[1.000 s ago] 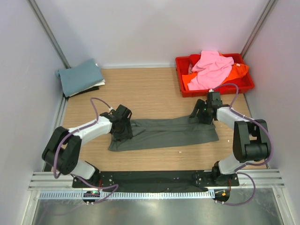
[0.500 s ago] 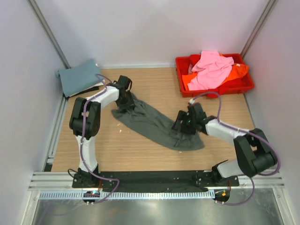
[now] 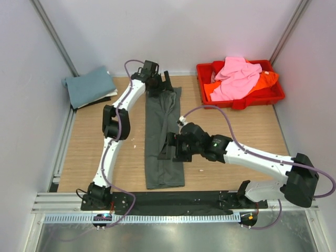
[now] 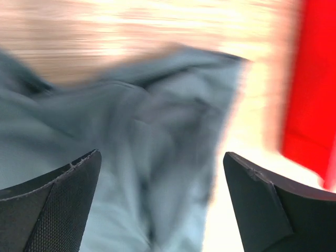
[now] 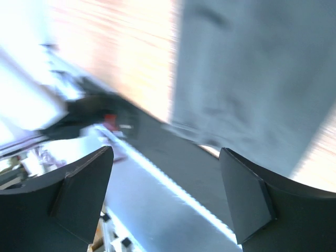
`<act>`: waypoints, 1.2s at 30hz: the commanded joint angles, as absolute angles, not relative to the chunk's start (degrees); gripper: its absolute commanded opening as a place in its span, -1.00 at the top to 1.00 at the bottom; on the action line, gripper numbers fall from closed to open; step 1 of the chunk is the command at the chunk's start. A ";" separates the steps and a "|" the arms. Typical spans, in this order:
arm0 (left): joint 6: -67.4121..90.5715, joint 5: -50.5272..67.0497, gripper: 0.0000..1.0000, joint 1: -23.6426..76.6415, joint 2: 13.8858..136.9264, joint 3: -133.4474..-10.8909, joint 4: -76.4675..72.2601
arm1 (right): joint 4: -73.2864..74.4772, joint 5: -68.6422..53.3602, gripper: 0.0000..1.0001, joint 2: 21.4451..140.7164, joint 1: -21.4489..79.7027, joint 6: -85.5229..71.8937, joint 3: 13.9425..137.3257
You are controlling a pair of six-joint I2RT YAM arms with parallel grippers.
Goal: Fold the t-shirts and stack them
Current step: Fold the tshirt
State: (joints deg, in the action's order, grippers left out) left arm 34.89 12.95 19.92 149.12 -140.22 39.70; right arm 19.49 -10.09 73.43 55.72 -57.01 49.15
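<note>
The dark grey t-shirt (image 3: 164, 136) lies on the wooden table as a long narrow folded strip running from the far side to the near edge. My left gripper (image 3: 160, 83) is over its far end, jaws wide apart and holding nothing; the left wrist view shows blurred grey cloth (image 4: 157, 157) under the left gripper (image 4: 161, 155). My right gripper (image 3: 169, 149) hovers over the strip's middle, open and empty. In the right wrist view the right gripper (image 5: 166, 152) looks past the shirt's near end (image 5: 252, 79). Pink (image 3: 237, 76) and orange (image 3: 268, 80) t-shirts lie heaped at the back right.
The heaped shirts sit in a red plastic tray (image 3: 273, 97). A folded dusty teal t-shirt (image 3: 90, 86) lies on a white one (image 3: 107, 96) at the back left corner. The black base rail (image 3: 168, 200) runs along the near edge. Grey walls close in both sides.
The grey shirt swung from lying across the table to lying front to back. My left arm reached to the far end; my right arm moved left to the middle. Both grippers now stand open.
</note>
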 commanded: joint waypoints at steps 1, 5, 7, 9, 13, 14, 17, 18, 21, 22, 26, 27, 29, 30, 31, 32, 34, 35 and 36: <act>29.27 18.89 -0.99 22.41 138.27 -141.24 35.67 | 25.03 -8.54 -0.81 70.84 55.90 -52.06 57.62; 29.88 13.63 -0.99 21.10 129.31 -138.19 40.25 | 35.41 3.13 -0.85 72.86 54.94 -46.33 65.02; 29.80 9.86 -0.99 20.04 122.39 -135.10 43.57 | 36.47 6.48 -0.86 71.72 53.71 -45.18 65.22; 29.79 6.96 -0.99 19.60 117.01 -128.87 46.13 | 36.04 7.20 -0.86 70.32 50.55 -44.30 64.25; 31.81 4.49 -0.99 20.39 99.90 -110.70 50.44 | 34.02 5.02 -0.87 65.84 45.10 -45.35 59.08; 32.34 3.61 -0.99 21.61 97.15 -102.13 51.23 | 33.75 4.84 -0.87 65.40 44.74 -45.79 58.19; 35.76 2.11 -0.99 26.69 84.58 -81.50 50.28 | 32.00 1.77 -0.83 63.81 44.82 -48.24 53.45; 36.90 2.46 -0.99 28.63 80.72 -75.65 46.88 | 31.04 0.80 -0.76 63.37 45.09 -50.43 51.78; 44.45 3.61 -0.99 36.45 68.67 -56.38 43.34 | 26.92 -0.97 -0.63 59.95 49.10 -55.09 41.35; 46.82 2.91 -0.99 38.48 65.86 -52.34 42.72 | 25.94 -0.71 -0.61 59.25 51.13 -58.24 39.48; 60.44 -1.64 -0.86 47.00 49.01 -36.78 41.48 | 21.55 2.90 -0.59 59.32 58.87 -64.75 32.27; 62.12 -2.37 -0.83 47.63 46.26 -35.00 41.75 | 20.49 3.77 -0.57 59.41 61.41 -65.99 30.34; 64.24 -3.16 -0.76 48.07 42.38 -30.18 42.01 | 17.77 4.30 -0.55 60.11 62.92 -67.84 29.10; 65.55 -2.99 -0.72 47.99 39.84 -28.93 42.01 | 17.41 5.18 -0.54 60.73 63.36 -68.20 28.66; 65.83 -2.73 -0.71 48.08 39.29 -27.09 41.92 | 17.23 5.45 -0.52 60.82 63.89 -68.46 28.57; 66.00 -2.64 -0.69 48.08 39.11 -26.37 42.01 | 16.62 5.71 -0.51 60.99 63.90 -68.64 28.56; 65.92 -2.64 -0.68 48.16 39.98 -25.32 41.84 | 16.09 6.76 -0.47 61.61 64.07 -68.82 28.39; 65.92 -2.81 -0.68 48.16 40.60 -24.96 41.31 | 15.74 7.12 -0.44 61.87 64.07 -68.99 28.30; 65.92 -2.81 -0.68 48.34 42.08 -24.61 40.96 | 15.30 7.55 -0.43 62.40 64.07 -69.17 27.95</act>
